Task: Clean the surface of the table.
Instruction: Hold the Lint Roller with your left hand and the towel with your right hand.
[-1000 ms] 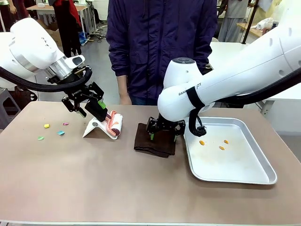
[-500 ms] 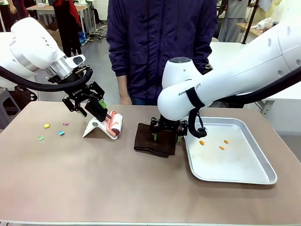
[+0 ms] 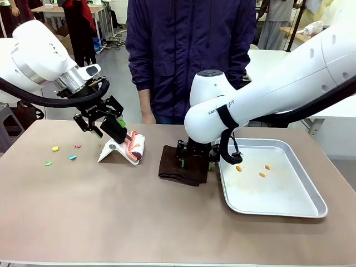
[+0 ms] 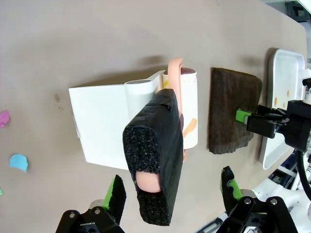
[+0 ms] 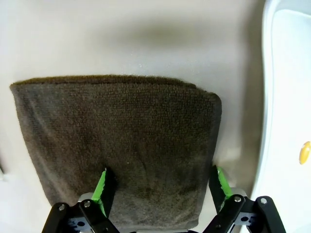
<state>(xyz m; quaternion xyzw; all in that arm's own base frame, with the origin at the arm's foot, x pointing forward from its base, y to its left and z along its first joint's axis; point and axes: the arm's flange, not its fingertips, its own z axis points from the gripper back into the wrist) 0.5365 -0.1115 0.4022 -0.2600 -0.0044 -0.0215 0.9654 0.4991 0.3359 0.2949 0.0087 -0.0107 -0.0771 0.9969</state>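
The brownish table [image 3: 139, 222] carries small coloured paper scraps [image 3: 72, 157] at its left. A lint roller [image 3: 133, 146] with a black foam handle [image 4: 155, 155] leans on a white stand [image 4: 104, 121]. My left gripper [image 3: 109, 129] is open, its fingers [image 4: 116, 191] on either side of the handle without touching it. At the table's middle lies a folded dark brown cloth [image 3: 182, 165]. My right gripper [image 3: 194, 158] hangs open just over the cloth [image 5: 116, 131], with one finger [image 5: 104, 187] near its right edge and the other over its middle.
A silver tray [image 3: 278, 206] with a few orange bits [image 3: 238, 168] stands right of the cloth, close to my right gripper. A person in a dark jacket [image 3: 189, 55] stands at the far edge. The front half of the table is bare.
My right arm has shifted slightly left and down over the cloth. The left arm and the roller have not moved.
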